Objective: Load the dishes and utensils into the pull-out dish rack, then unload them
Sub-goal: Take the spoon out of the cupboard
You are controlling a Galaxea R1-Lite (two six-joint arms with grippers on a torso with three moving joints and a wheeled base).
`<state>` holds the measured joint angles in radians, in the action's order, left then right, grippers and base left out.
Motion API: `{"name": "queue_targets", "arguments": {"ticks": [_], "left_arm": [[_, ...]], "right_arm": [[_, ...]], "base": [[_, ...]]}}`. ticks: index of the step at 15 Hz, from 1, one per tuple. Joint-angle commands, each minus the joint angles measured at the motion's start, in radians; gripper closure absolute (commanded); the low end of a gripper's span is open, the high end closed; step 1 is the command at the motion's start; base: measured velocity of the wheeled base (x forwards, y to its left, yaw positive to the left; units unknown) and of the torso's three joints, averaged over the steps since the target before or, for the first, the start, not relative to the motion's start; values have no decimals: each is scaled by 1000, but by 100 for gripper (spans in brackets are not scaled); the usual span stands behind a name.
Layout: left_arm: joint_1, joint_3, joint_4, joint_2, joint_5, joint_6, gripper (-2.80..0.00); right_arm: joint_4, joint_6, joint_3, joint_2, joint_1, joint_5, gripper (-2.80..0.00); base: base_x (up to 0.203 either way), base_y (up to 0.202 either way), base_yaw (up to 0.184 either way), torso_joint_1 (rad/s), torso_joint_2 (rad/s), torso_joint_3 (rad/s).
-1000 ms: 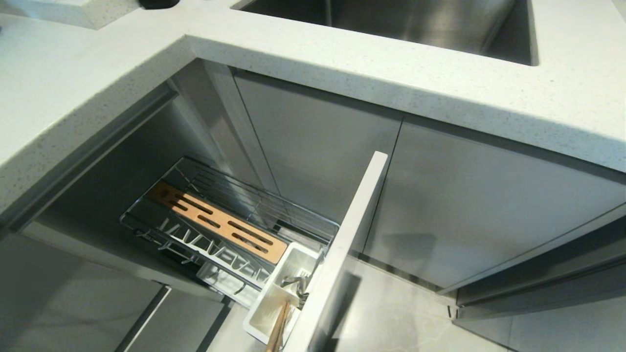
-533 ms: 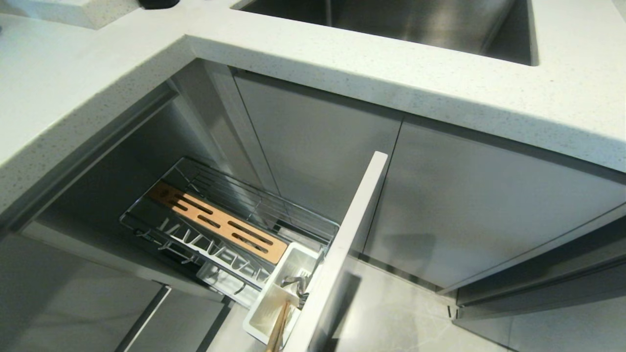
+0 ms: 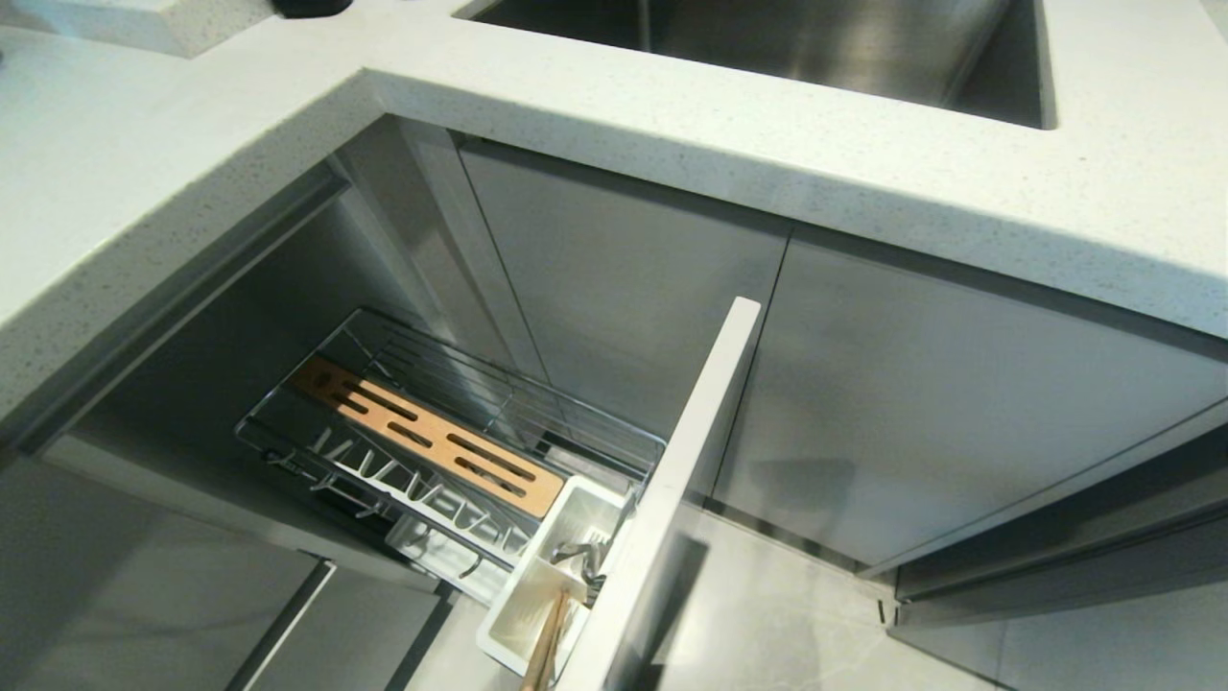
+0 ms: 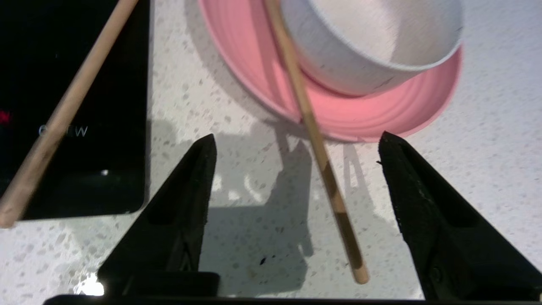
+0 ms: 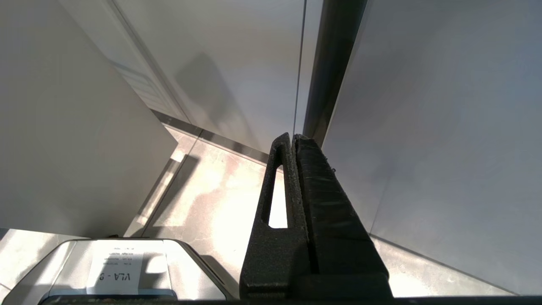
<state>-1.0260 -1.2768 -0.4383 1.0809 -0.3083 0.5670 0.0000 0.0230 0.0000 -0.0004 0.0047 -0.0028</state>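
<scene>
Here left gripper (image 4: 296,142) gapes over chopstick (image 4: 315,144).

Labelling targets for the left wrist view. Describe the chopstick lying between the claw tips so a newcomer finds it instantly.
Start at the speckled white counter, where a pink plate carries a white bowl. From the plate's rim a light wooden chopstick runs down between the fingers of the open left claw, its end on bare counter. The other chopstick lies apart, across the black panel.

Left end effector (image 4: 296,140) has its fingers spread wide with nothing between the pads, pointing down. Right end effector (image 5: 293,137) has its fingers pressed together, empty. Neither arm shows in head view.
</scene>
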Motion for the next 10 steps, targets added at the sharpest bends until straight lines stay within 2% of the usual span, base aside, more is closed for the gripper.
{"name": "queue_targets", "arguments": {"ticks": [1,5,6,10], "left_arm": [[0,-1,16,-6,0,6,-280],[0,-6,54,-22,2,7,-280],[0,-7,58,-27,3,7,0],[18,-38,163,-58,14,9,0]], "right_arm": [[-1,0,2,0,0,0,0],[0,0,2,0,0,0,0],[0,0,2,0,1,0,0],[0,0,2,0,1,0,0]], "base": [[0,0,0,0,0,0],[0,0,0,0,0,0],[0,0,0,0,0,0],[0,0,0,0,0,0]]}}
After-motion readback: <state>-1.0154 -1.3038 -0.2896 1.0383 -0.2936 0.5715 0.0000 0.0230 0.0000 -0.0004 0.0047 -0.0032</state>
